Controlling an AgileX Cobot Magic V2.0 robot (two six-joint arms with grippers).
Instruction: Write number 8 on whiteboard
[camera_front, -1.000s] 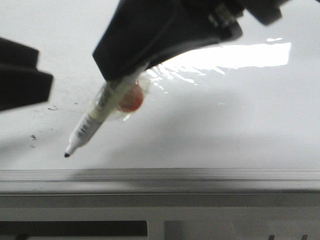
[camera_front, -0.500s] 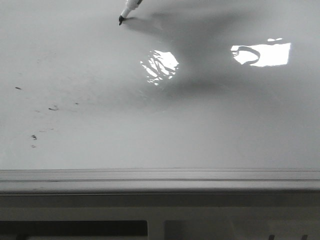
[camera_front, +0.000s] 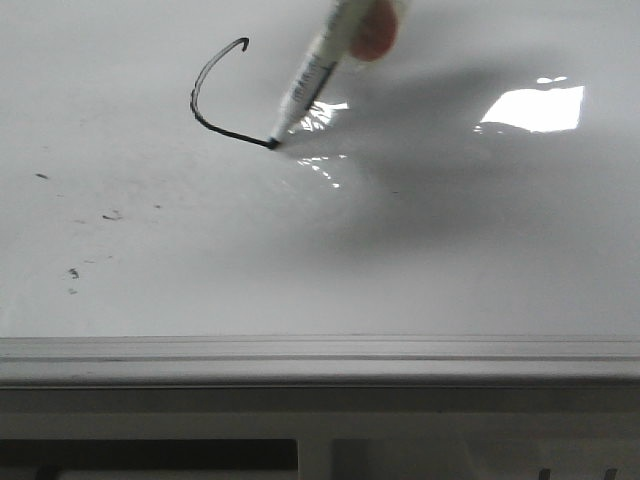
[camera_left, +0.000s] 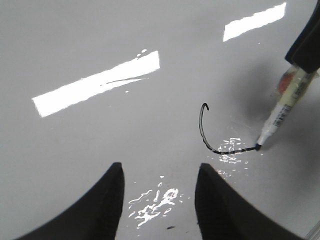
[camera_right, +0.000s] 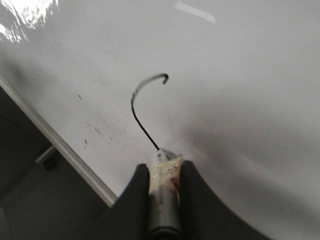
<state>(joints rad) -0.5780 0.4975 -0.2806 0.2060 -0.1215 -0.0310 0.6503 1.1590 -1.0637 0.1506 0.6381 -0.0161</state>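
Note:
The whiteboard (camera_front: 450, 260) fills the front view, glossy with glare. Only one black curved stroke (camera_front: 193, 100) of the number 8 is on it, open like a hook. A white marker (camera_front: 310, 80) with an orange patch taped to it leans in from the top, its tip touching the stroke's lower right end. In the right wrist view my right gripper (camera_right: 162, 167) is shut on the marker (camera_right: 162, 177), and the stroke (camera_right: 133, 102) runs away from its tip. My left gripper (camera_left: 157, 167) is open and empty above the board, beside the stroke (camera_left: 201, 131) and marker (camera_left: 280, 112).
A grey metal edge rail (camera_front: 320, 355) runs along the board's near side and also shows in the right wrist view (camera_right: 60, 145). Small black smudge specks (camera_front: 110, 215) lie at the board's left. Bright glare patches (camera_front: 535, 108) lie on the right.
Half a second ago the marker tip touched the bare board at the far top. It has since drawn the curved stroke leftward, then down and right. One second ago the right gripper was close to the camera.

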